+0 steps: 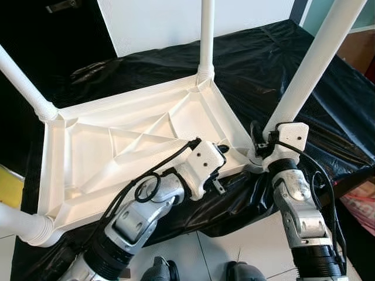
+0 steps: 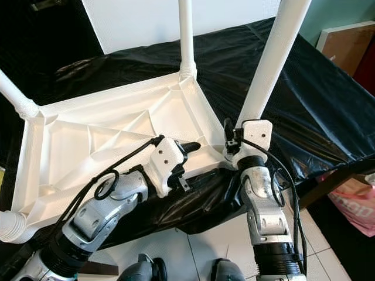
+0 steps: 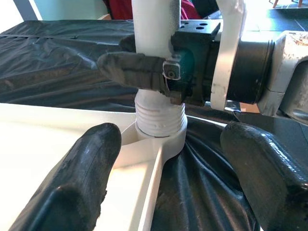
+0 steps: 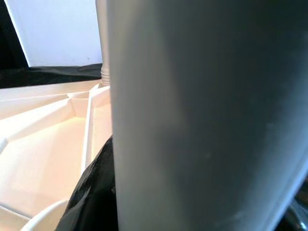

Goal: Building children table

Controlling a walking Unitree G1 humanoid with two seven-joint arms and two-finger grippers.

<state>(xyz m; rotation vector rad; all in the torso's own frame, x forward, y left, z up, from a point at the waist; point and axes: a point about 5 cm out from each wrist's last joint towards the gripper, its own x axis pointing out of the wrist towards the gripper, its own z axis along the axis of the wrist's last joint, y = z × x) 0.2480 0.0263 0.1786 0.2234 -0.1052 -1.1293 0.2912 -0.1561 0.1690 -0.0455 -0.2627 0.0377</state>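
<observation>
The right tool (image 3: pixel 159 72) is closed around the lower end of the near-right leg (image 1: pixel 310 70), just above the ribbed collar (image 3: pixel 160 122) where the leg enters the corner socket (image 3: pixel 161 142) of the tabletop (image 1: pixel 135 152). One finger (image 3: pixel 130 70) wraps the front of the leg; the other is hidden behind it. The left tool (image 3: pixel 168 178) stands wide open and holds nothing. Its fingers (image 3: pixel 72 187) straddle the near rim of the tabletop beside the same corner, pointing at the socket.

The tabletop lies upside down on a bench draped in black sheeting (image 1: pixel 269 64). Three other legs stand in their corners: far-left (image 1: pixel 20 79), far-right (image 1: pixel 206 38) and near-left (image 1: pixel 17 225).

The step in hand appears to be screwing the last leg home. Several collar rings show above the socket, as on the other legs, so they do not tell whether the leg is fully seated.

To do it well:
- Keep the leg square to the socket; it seems to lean outward, and a tilted leg risks cross-threading.
- Turn about the leg's own axis, regripping low, close to the collar.
- Close the left tool on the rim or press it down, so the tabletop does not rotate or slide on the slick sheeting.
- Stop when the leg is tight in the socket.
</observation>
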